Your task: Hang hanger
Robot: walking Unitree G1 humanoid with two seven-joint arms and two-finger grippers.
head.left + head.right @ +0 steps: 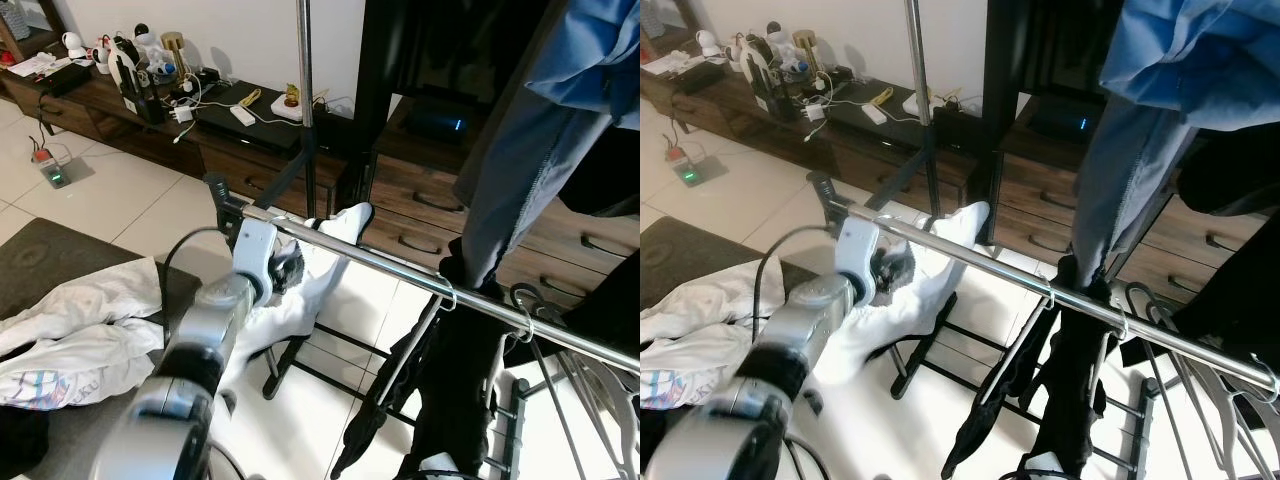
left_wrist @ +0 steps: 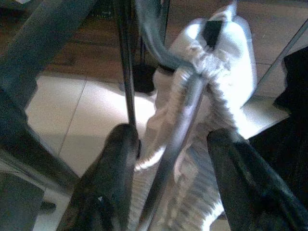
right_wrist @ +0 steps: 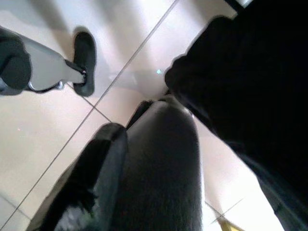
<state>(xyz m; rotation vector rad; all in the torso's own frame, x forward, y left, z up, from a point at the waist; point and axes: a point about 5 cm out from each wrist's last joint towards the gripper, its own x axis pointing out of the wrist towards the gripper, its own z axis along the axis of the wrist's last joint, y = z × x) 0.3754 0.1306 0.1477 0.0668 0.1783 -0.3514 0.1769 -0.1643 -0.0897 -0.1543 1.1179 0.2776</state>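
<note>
The left gripper (image 1: 285,265) is raised just under the chrome rail (image 1: 400,268) of a clothes rack, its two black fingers (image 2: 113,178) spread apart on either side of a smooth grey hanger (image 2: 175,130) that carries a ribbed white garment (image 1: 305,290); the hanger's curved hook (image 2: 154,45) rises past the fingertips toward the rail, and whether the fingers actually touch the hanger cannot be told. The garment is soft and gathered at the neck, falling below the gripper in loose folds. Further along the rail, away from the gripper, wire hooks hold black clothes (image 1: 455,380), and a grey garment (image 1: 510,170) and a blue one (image 1: 590,50) hang higher above them. A thin upright pole (image 1: 306,60) stands just beyond the gripper. Behind it runs a dark wooden cabinet (image 1: 250,150) crowded with cables, chargers and small figurines. Beneath the arm lie crumpled white laundry (image 1: 80,340) on a dark mat (image 1: 50,265) and a glossy pale tiled floor (image 1: 120,200). The right gripper (image 3: 144,163) hangs low over the tiles beside black fabric, its fingers close together.
</note>
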